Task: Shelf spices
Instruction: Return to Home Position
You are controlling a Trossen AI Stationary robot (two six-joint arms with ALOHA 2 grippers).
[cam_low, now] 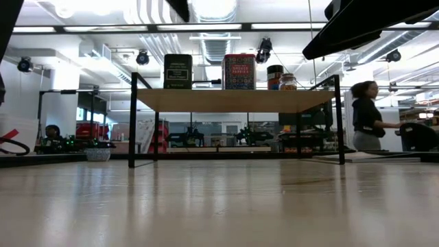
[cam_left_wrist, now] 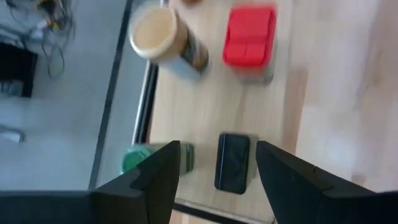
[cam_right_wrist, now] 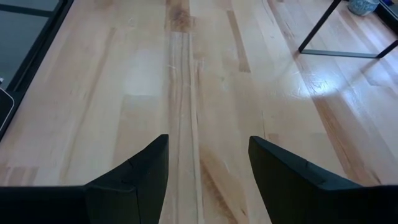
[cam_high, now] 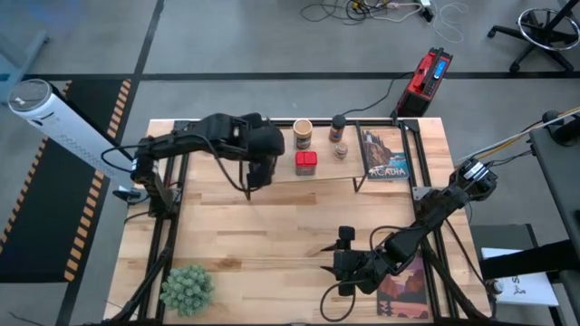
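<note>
Clearance: my left jaws hang wide and empty above the dark square tin on the shelf, apparently clear of it; right jaws idle, spread, over the bench.

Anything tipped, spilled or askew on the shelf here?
Nothing stands out. The dark tin, red tin and jars stand upright on the shelf; nothing spilled. The left gripper hangs open above them, the right gripper open over the table.

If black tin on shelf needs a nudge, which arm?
Left. The left hand, open, hangs directly above the dark rectangular tin on the pale wooden black-framed shelf; the right hand faces only wooden tabletop.
</note>
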